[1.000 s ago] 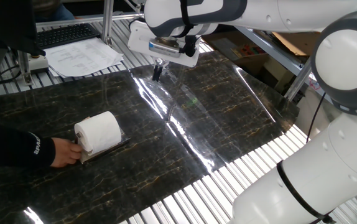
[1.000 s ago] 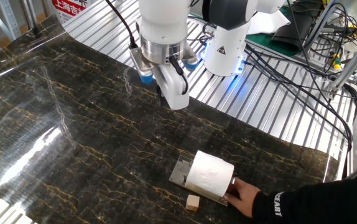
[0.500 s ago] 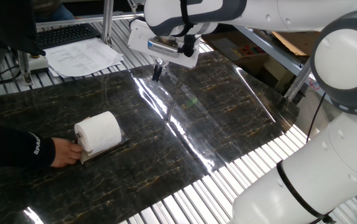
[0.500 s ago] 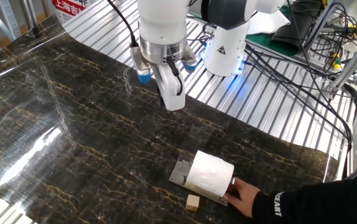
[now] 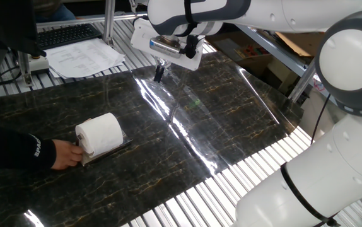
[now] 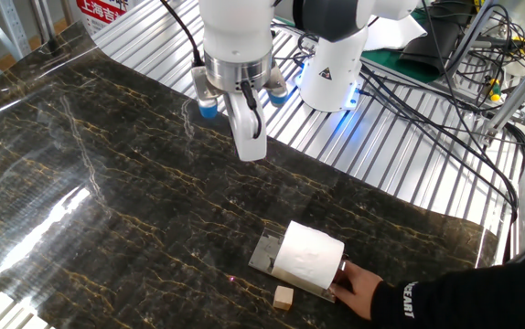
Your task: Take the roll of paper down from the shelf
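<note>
The white roll of paper (image 5: 99,133) lies on its side on the shelf (image 5: 113,150), a thin silvery sheet on the dark marble table; both also show in the other fixed view, the roll (image 6: 308,256) and the shelf (image 6: 262,254). A person's hand (image 5: 64,155) holds the sheet's edge beside the roll. My gripper (image 5: 159,74) hangs above the far side of the table, well away from the roll, and points down with its fingers together and nothing in them. It also shows in the other view (image 6: 250,151).
A small tan wooden cube (image 6: 284,297) lies by the shelf's near edge. Printed paper sheets (image 5: 83,58) and a keyboard (image 5: 64,34) sit beyond the table. The robot base (image 6: 331,73) and cables (image 6: 445,119) stand on the ribbed metal bench.
My gripper has turned a little above the table. The roll, shelf and hand have not moved.
</note>
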{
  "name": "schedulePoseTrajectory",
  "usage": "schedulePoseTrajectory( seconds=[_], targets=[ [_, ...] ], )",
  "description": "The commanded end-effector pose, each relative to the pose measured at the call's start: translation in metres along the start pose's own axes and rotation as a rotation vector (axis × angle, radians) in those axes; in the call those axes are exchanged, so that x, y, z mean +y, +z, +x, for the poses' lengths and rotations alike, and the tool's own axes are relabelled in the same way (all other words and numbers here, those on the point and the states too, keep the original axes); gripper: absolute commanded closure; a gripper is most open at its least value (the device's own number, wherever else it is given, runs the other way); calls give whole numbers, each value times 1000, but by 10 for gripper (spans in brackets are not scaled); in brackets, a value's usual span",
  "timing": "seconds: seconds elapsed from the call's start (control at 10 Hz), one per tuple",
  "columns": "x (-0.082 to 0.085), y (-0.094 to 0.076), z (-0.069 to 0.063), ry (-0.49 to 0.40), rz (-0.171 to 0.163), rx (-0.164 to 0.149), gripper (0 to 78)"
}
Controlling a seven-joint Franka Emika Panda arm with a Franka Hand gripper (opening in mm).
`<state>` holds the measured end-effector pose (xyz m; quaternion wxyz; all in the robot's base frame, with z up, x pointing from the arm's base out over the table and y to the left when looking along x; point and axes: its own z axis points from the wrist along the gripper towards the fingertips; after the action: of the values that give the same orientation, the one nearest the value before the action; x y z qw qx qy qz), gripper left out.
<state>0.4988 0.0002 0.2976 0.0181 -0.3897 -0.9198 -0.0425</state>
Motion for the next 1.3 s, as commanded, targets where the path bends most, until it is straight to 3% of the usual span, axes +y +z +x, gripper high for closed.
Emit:
schedulePoseTrajectory(
  seconds=[0.1, 0.2, 0.6, 1.3],
  targets=[
    [3, 1, 1, 53, -19, 11, 776],
    [5, 3, 3, 62, -19, 10, 776],
    [36, 23, 30, 178, -37, -18, 776],
    [60, 51, 50, 252, -40, -38, 776]
  ],
)
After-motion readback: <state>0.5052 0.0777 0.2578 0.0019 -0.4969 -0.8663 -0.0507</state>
